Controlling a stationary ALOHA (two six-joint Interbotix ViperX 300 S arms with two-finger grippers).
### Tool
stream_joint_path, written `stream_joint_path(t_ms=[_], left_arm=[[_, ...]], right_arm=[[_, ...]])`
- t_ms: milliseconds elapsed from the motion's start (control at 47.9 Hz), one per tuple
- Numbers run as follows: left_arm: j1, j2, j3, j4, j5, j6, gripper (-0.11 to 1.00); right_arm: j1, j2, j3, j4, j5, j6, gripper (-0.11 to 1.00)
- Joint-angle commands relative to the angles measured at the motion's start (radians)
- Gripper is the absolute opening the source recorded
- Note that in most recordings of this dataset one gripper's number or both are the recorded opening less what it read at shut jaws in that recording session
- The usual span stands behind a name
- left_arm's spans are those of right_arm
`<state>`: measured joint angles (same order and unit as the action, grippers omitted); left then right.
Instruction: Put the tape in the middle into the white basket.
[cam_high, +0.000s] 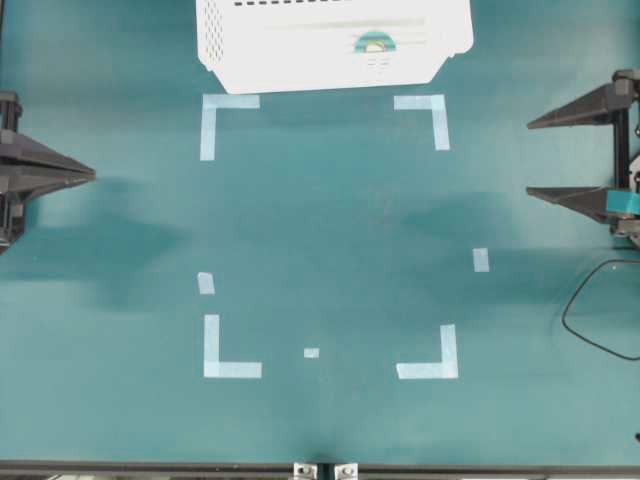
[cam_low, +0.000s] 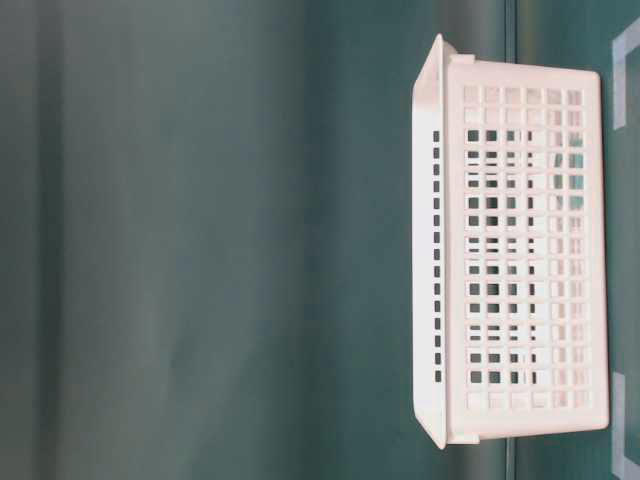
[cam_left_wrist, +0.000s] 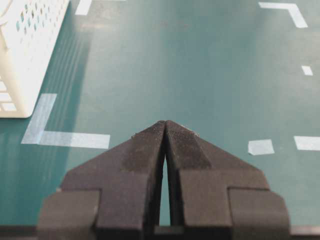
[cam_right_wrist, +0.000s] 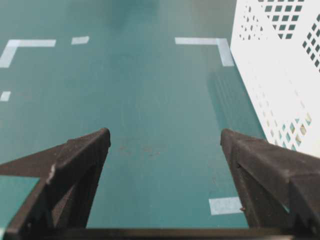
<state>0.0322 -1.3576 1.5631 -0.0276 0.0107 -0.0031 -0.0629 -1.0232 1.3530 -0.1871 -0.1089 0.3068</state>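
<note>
The tape (cam_high: 376, 43) lies inside the white basket (cam_high: 250, 45) at the far edge of my green worktop (cam_high: 330, 230). My right end effector (cam_high: 535, 157) stands wide apart and empty — my left end effector (cam_high: 92, 174) pressed together, well clear.

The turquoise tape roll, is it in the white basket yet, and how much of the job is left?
Looks done: the small ring-shaped turquoise tape roll lies inside the large white perforated plastic basket, and no roll shows between the pale-blue corner marks. In hand: nothing; the right claw is open and empty at the table's edge, and the left claw is shut. Left: seemingly nothing.
</note>
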Motion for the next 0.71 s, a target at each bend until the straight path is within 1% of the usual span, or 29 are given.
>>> stream_joint_path(t_ms=[0,188,334,689], left_arm=[[0.005,0.008,-0.012,0.000,-0.009,0.000,-0.11],[0.005,0.008,-0.012,0.000,-0.009,0.000,-0.11],[0.003,0.008,-0.012,0.000,-0.009,0.000,-0.11],[0.003,0.008,-0.012,0.000,-0.009,0.000,-0.11]], right_arm=[[0.002,-0.025,0.000,-0.003,0.000,0.002,0.97],[0.002,-0.106,0.044,-0.003,0.014,0.002,0.97],[0.002,-0.150,0.075,-0.003,0.049,0.002,0.97],[0.002,-0.160,0.106,-0.003,0.140,0.009,0.97]])
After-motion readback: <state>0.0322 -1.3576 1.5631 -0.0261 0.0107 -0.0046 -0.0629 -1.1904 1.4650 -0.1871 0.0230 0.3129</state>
